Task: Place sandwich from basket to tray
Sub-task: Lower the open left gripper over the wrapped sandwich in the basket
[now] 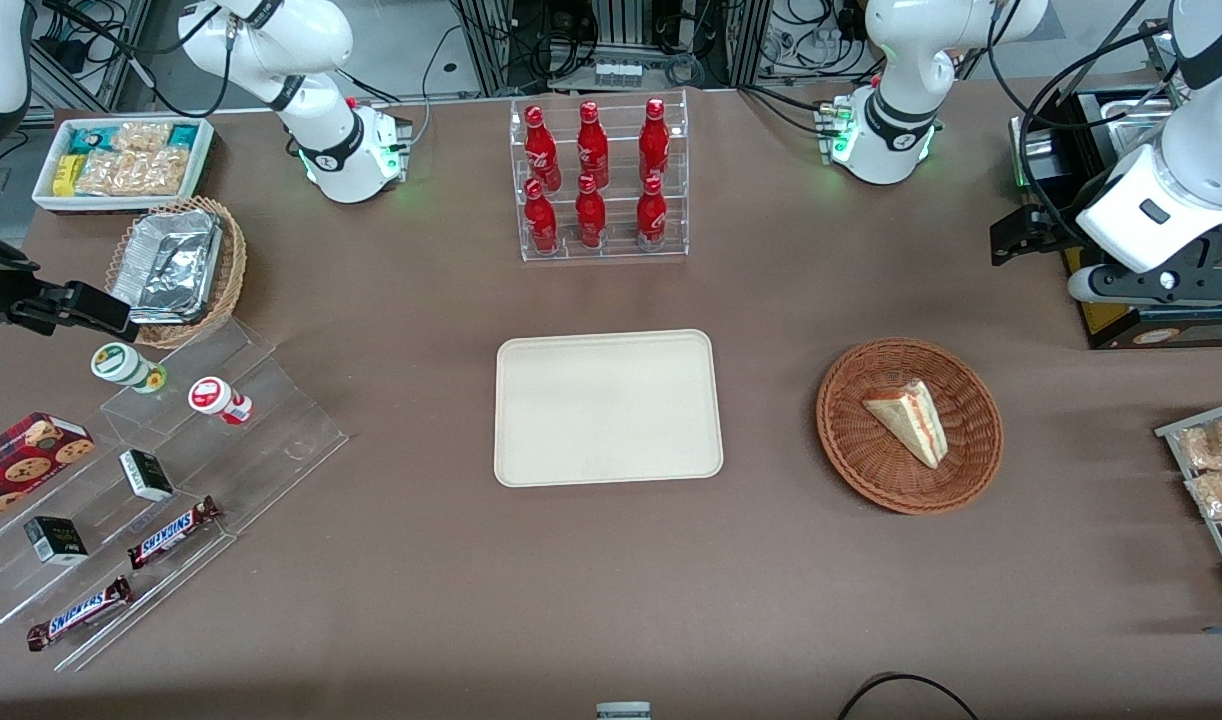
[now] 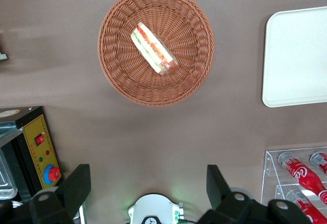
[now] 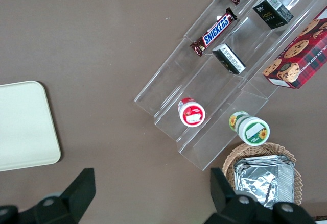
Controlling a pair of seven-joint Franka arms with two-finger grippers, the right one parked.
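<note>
From the front, the sandwich point(image 1: 909, 418) lies in the reddish-brown basket point(image 1: 851, 440), its wedge pointing toward the camera, its layered cut edge facing the working arm's end of the counter point(image 1: 611, 580). The cream tray point(image 1: 608, 408) sits flat beside the basket, well apart from it, with nothing on it. The rack of red bottles point(image 1: 598, 178) stands farther from the camera than the tray. The left arm's tool point(image 1: 1021, 238) hangs high near the working arm's end, above a black box with a yellow panel point(image 1: 1106, 318), farther from the camera than the basket; from here its fingers cannot be made out clearly. Toward the parked arm's end, a clear stepped stand point(image 1: 171, 470) carries two small jars, dark packets and Snickers bars, with a tan basket of foil trays point(image 1: 176, 265) and a white box of snacks point(image 1: 121, 162) farther back.

Over to the left wrist view: the tool point(image 2: 148, 191) is spread wide, one dark finger point(image 2: 76, 188) on either side of the frame and bare counter between them, pinching nothing. The sandwich point(image 2: 153, 48) rests near the middle of the basket point(image 2: 122, 76), red and green filling showing along its edge. A corner of the tray point(image 2: 296, 60) and the bottle rack point(image 2: 301, 175) show too.

Right wrist view: the stepped stand point(image 3: 214, 96), the jars, the cookie box point(image 3: 299, 55) and the tray's corner point(image 3: 23, 127).
</note>
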